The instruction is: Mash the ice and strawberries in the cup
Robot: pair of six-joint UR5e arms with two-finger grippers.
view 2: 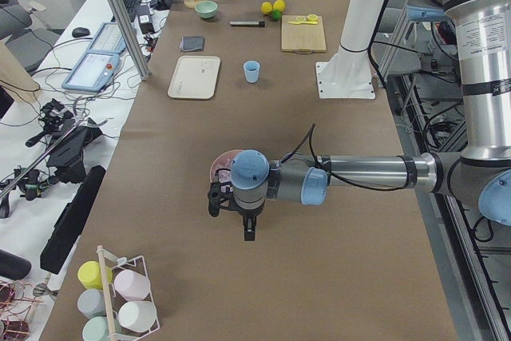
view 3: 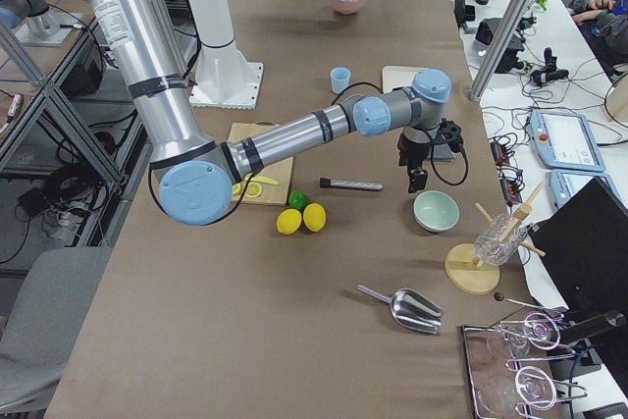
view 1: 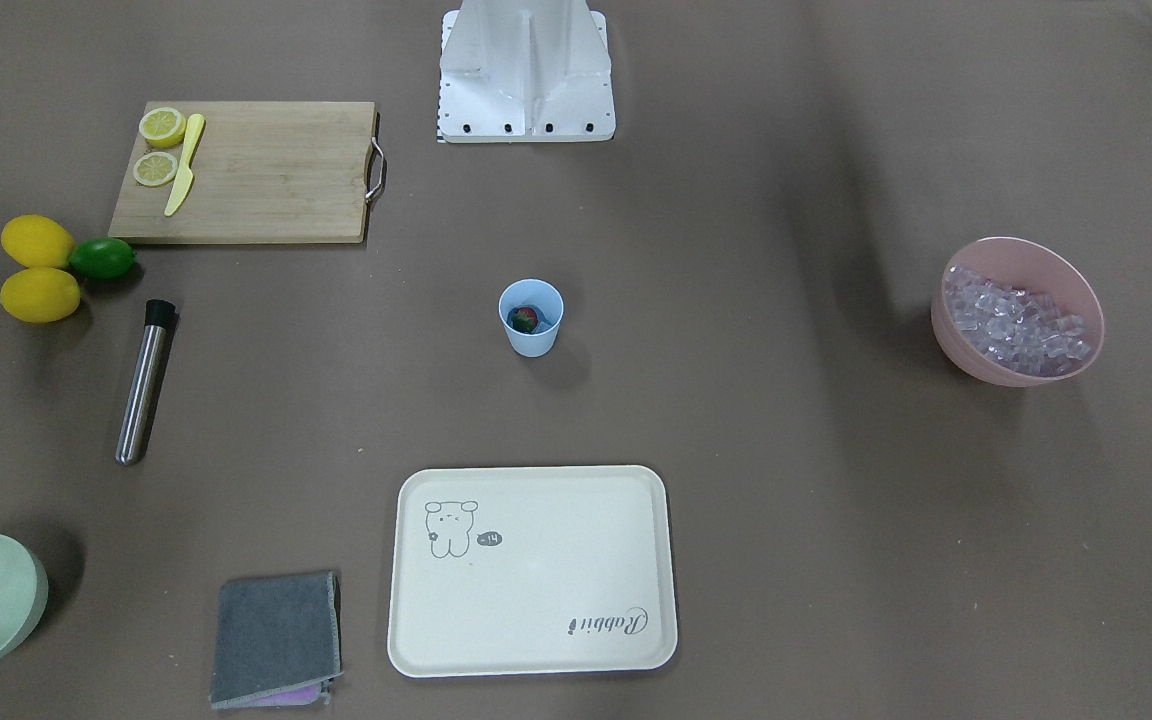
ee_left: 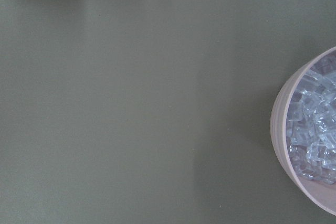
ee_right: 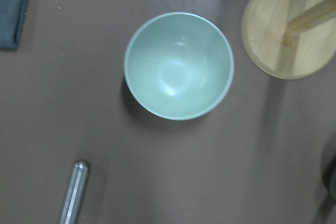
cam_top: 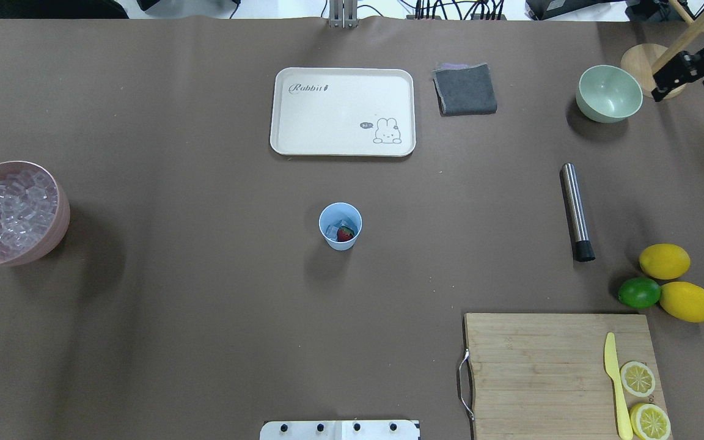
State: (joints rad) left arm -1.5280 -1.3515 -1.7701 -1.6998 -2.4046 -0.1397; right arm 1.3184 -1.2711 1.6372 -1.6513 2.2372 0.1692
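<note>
Light-blue cup (cam_top: 340,227): plain tapered plastic tumbler with no handle, upright near the middle of the brown table (cam_top: 175,305), well apart from everything else.
Strawberry (cam_top: 345,233): 1 small red berry with a green cap, lying low inside the cup.
Ice (cam_top: 332,230): a few clear, glossy cubes in the cup, touching the strawberry. A heap of the same faintly lilac cubes fills the pink bowl (cam_top: 62,220) at the table's end on the robot's left.
Left gripper (view 2: 248,233): hangs pointing down just beside the pink bowl. It shows only from the side, so I cannot tell whether the fingers are spread or pressed together.
Right gripper (view 3: 417,182): hangs pointing down above the pale green bowl (cam_top: 608,93). I cannot tell whether its fingers are spread or closed.
Steel muddler (cam_top: 575,211): lies flat on the robot's right, between the green bowl and 2 lemons (cam_top: 676,281), its black end toward the robot.
Cream tray (cam_top: 343,113): lies beyond the cup, with a folded grey cloth (cam_top: 465,90) just beside it.
Wooden board (cam_top: 541,366): carries 2 lemon halves and a yellow knife (cam_top: 615,385).
</note>
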